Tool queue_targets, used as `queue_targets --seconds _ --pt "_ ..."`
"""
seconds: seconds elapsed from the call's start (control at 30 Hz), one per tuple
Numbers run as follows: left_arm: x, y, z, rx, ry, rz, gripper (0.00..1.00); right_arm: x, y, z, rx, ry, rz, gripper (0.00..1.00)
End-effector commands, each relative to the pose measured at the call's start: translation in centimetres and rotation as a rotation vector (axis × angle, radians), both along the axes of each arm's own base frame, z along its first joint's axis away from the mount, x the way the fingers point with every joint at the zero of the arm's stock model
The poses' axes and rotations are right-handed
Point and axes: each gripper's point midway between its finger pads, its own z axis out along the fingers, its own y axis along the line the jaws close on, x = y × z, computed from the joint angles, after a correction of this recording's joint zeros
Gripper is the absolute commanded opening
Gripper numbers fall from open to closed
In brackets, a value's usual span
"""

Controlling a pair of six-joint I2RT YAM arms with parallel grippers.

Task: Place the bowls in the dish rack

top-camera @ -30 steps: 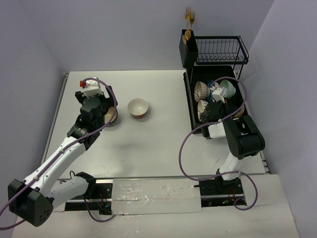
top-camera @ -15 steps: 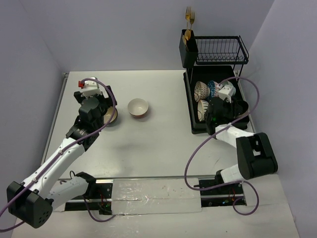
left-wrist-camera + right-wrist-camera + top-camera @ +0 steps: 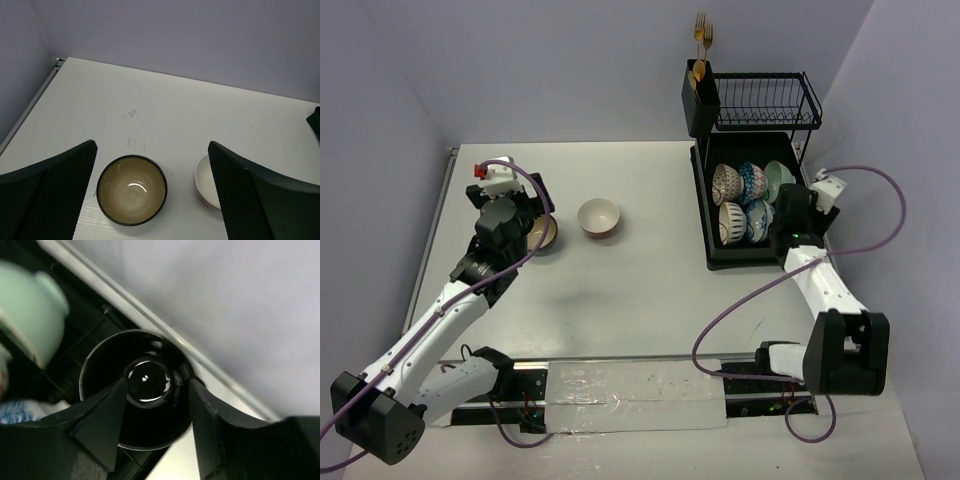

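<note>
A tan dark-rimmed bowl (image 3: 543, 233) (image 3: 131, 189) stands upright on the table, and my left gripper (image 3: 525, 225) (image 3: 151, 146) hovers over it, open and empty. Just to its right is the bowl that is white inside and red outside (image 3: 599, 216) (image 3: 207, 182). The black dish rack (image 3: 703, 200) holds brown-white patterned (image 3: 725, 183), blue patterned (image 3: 752, 183) and mint green (image 3: 778, 178) (image 3: 30, 310) bowls on edge, with two more in front. At the rack's right side my right gripper (image 3: 786, 215) (image 3: 157, 385) is open, its fingers apart in front of a glossy black bowl (image 3: 145, 390).
A raised wire shelf (image 3: 765, 100) and a black cutlery holder (image 3: 700, 100) with gold forks stand behind the rack. Walls close in on the left, back and right. The right arm's purple cable (image 3: 740, 290) loops over the table near the rack.
My right gripper has turned at the rack's right edge and its jaws have opened. The left arm has barely moved.
</note>
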Motion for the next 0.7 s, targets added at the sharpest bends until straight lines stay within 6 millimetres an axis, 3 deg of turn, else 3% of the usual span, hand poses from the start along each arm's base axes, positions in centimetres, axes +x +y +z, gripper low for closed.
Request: queue_targets --seconds 0.0,0.1,0.2,0.4,0.67 --pt "-0.2 0.2 1.1 -0.001 -0.043 0.001 0.99 -0.7 1.1 0.9 0.268 -0.128 0.004 0.62" --pt "-0.3 0.3 1.2 0.001 -0.048 0.004 0.99 -1.3 1.0 0.6 0.351 -0.135 0.004 0.68" --pt "-0.3 0.4 1.1 0.004 -0.047 0.009 0.99 -2.1 -0.4 -0.9 0.456 -0.144 -0.058 0.68" --pt "-0.3 0.1 1.0 0.000 -0.046 -0.005 0.99 -1.2 -2.4 -2.3 0.554 -0.143 -0.116 0.65" --pt "-0.1 -0.2 0.7 0.002 -0.039 -0.020 0.99 -0.3 -3.9 -1.7 0.516 -0.140 -0.138 0.61"
